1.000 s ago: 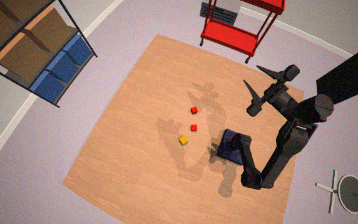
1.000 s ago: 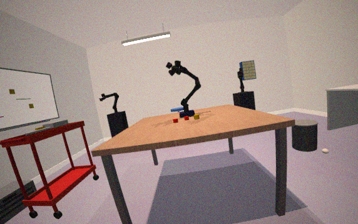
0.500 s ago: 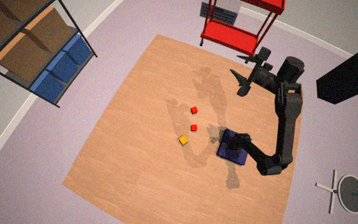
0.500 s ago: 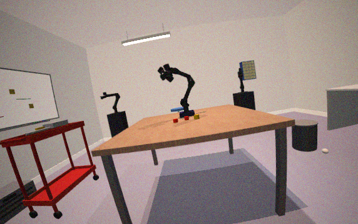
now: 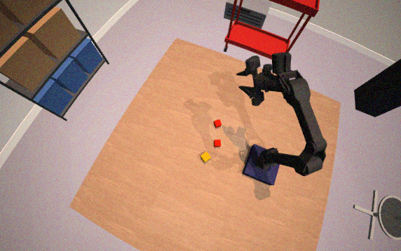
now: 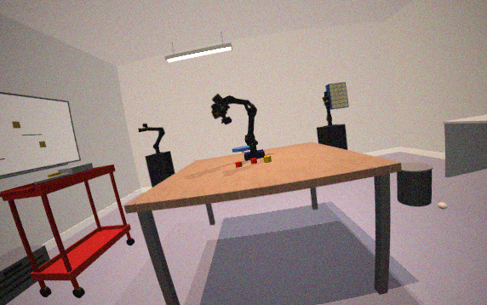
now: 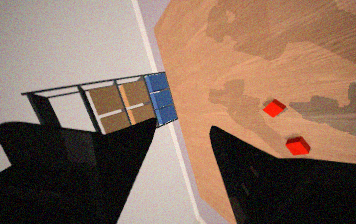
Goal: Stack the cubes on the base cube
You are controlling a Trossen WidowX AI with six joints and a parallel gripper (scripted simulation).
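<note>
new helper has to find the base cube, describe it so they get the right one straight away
On the wooden table, find the arm's dark blue base plate. Near it lie three small cubes in a bent row. The base cube is the yellow one at one end; its two neighbours are red.

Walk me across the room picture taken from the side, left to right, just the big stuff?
Whiteboard, small black arm on a stand, bigger black arm on the table, yellow block, round dark bin.

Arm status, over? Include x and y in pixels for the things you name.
Gripper (image 5: pixel 238 80) (image 7: pixel 183 126) open, empty, above the table. Both red cubes loose on the tabletop, apart from the yellow cube (image 5: pixel 205 156) (image 6: pixel 267 158). No obstruction seen between cubes.
</note>
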